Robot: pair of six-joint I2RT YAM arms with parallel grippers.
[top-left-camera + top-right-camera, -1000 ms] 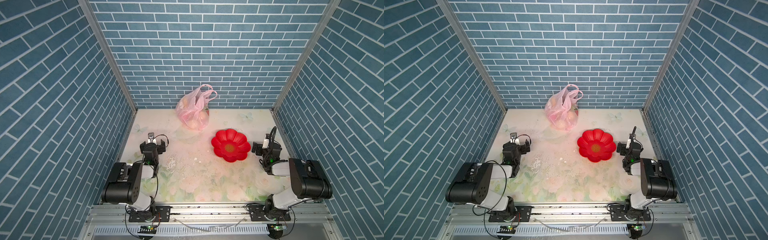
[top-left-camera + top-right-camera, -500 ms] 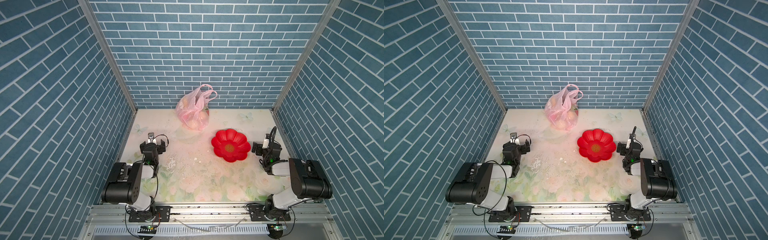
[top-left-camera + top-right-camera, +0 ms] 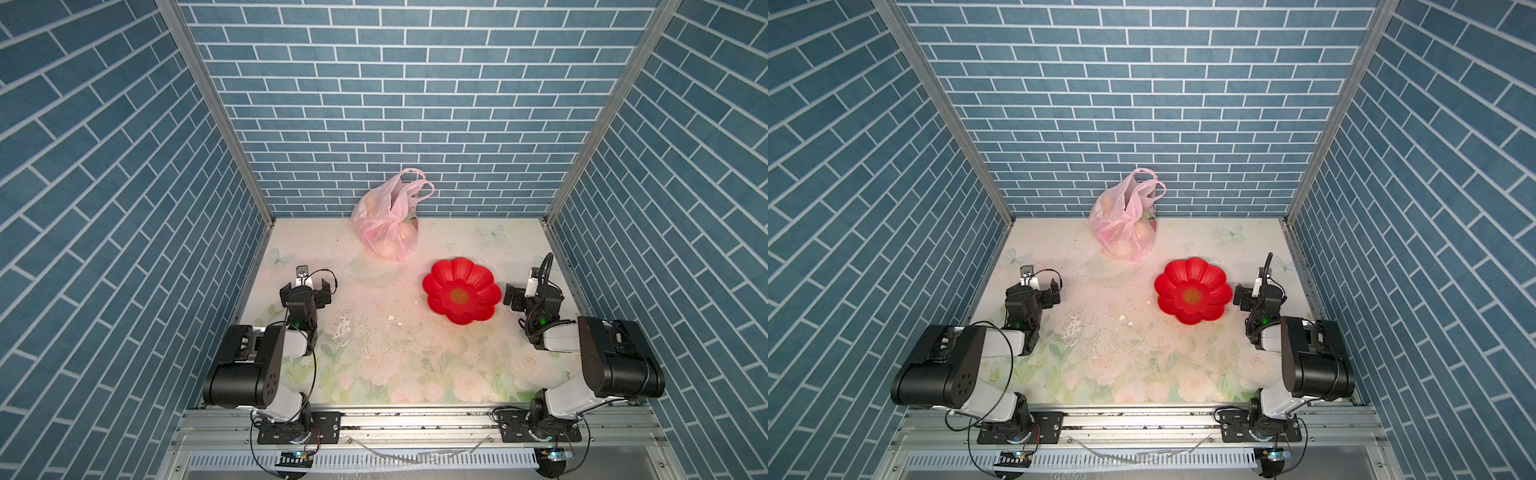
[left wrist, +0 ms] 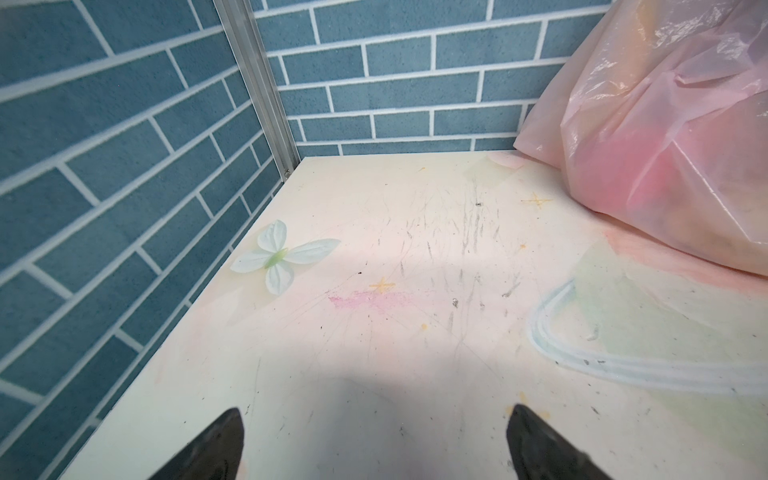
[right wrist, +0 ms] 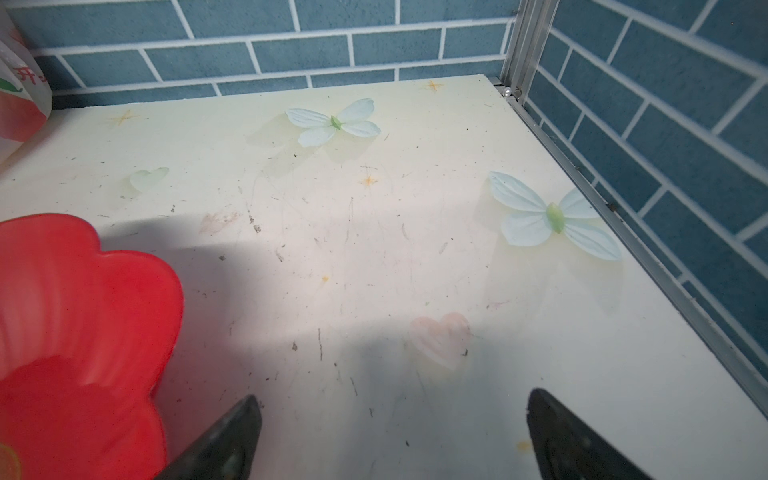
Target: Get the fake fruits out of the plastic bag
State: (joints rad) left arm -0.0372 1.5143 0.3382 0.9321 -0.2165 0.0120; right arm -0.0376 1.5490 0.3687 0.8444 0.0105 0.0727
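Blue brick-patterned walls enclose a pale floral table (image 3: 374,353).

In both top views, the plastic bag (image 3: 384,224) slumps at the far edge, centre, leaning on the back wall. Its two loop handles (image 3: 417,185) stand up. The fake fruits (image 3: 395,247) show as pale and orange lumps through the film, all inside. A red dish (image 3: 436,286) sits nearer, to the right, holding nothing. The left gripper (image 3: 314,286) and right gripper (image 3: 524,291) rest low at either side, well apart from the bag.

Left wrist view: black fingertips (image 4: 226,436) spread wide with nothing between them, and the bag bulges ahead.

Right wrist view: fingertips (image 5: 237,428) equally wide and empty, beside the dish.

The bag looks thin, crinkly and probably light, and its film may slip or tear if pinched hard. The handles seem the best hold, one per gripper, to spread the mouth. The fruits look hard and glossy and may roll.
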